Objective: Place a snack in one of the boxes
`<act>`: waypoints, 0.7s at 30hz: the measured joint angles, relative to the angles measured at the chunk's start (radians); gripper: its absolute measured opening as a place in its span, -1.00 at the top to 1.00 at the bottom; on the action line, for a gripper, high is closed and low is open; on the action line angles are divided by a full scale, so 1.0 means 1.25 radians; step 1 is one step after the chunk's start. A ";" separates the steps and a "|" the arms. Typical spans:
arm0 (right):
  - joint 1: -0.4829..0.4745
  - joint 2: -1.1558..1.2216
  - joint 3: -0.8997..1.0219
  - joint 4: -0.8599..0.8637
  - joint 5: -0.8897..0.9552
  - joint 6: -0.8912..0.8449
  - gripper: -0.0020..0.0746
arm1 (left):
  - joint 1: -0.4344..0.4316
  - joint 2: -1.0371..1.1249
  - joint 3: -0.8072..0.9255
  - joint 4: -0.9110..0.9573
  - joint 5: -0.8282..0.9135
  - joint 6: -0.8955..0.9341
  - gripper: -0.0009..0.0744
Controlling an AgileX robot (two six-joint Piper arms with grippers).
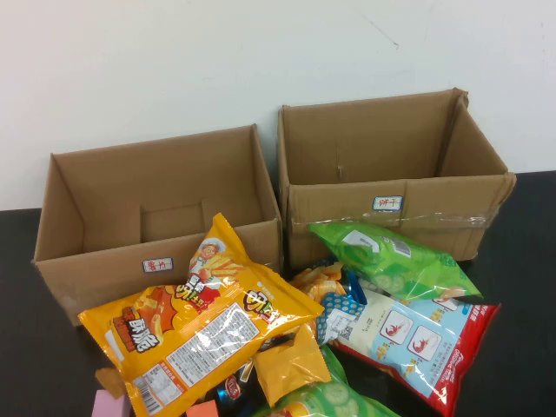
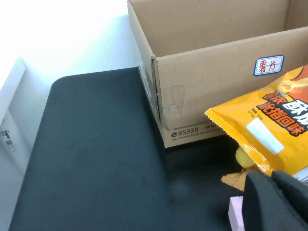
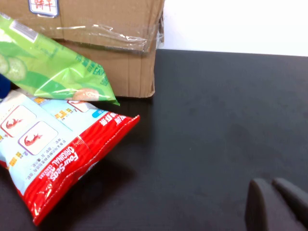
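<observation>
The green crisp bag (image 1: 391, 256) lies tilted on the snack pile, its far end against the front of the taped box; it also shows in the right wrist view (image 3: 53, 72). The plain brown box (image 1: 95, 269) with a small red-lettered label stands open and empty at the back left, and also shows in the left wrist view (image 2: 211, 82). My left gripper (image 2: 272, 179) is shut and empty, low by the yellow bag's corner in front of that box. My right gripper (image 3: 270, 185) is shut and empty over bare dark table, right of the pile. Neither gripper shows in the high view.
The taped box (image 1: 391, 174) stands open at the back right. A large yellow-orange bag (image 1: 200, 321), a white-and-red shrimp bag (image 1: 417, 339), a small orange packet (image 1: 291, 360), another green bag (image 1: 334, 401) and a pink block (image 1: 109, 406) crowd the front. White wall behind.
</observation>
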 joint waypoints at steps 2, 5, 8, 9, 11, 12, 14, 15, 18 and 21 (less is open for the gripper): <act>0.000 0.000 0.000 0.000 0.000 0.000 0.95 | 0.000 0.000 0.000 0.000 0.000 0.000 0.98; 0.000 0.000 0.000 0.000 0.000 0.000 0.95 | 0.003 0.000 0.000 0.000 0.000 0.000 0.98; 0.000 0.000 0.000 0.000 0.000 0.000 0.95 | 0.003 0.000 0.000 0.000 0.000 0.000 0.98; 0.000 0.000 0.000 0.000 0.000 0.000 0.95 | 0.003 0.000 0.000 0.000 0.000 0.000 0.98; 0.000 0.000 0.000 0.000 0.000 0.000 0.95 | 0.011 0.000 0.000 0.000 0.000 0.000 0.98; 0.000 0.000 0.000 0.000 0.000 0.000 0.95 | 0.017 0.000 0.000 0.000 0.000 0.000 0.98; 0.000 0.000 0.000 0.000 0.000 0.000 0.95 | 0.030 0.000 0.000 0.000 0.000 0.000 0.98; 0.000 0.000 0.000 0.000 0.000 0.000 0.95 | 0.036 0.000 0.000 0.000 0.000 0.000 0.98; 0.000 0.000 0.000 0.000 0.000 0.000 0.95 | 0.055 0.000 0.000 0.000 0.000 0.000 0.98; 0.000 0.000 0.000 0.000 0.000 0.000 0.95 | 0.067 0.000 0.000 0.000 0.000 0.000 0.98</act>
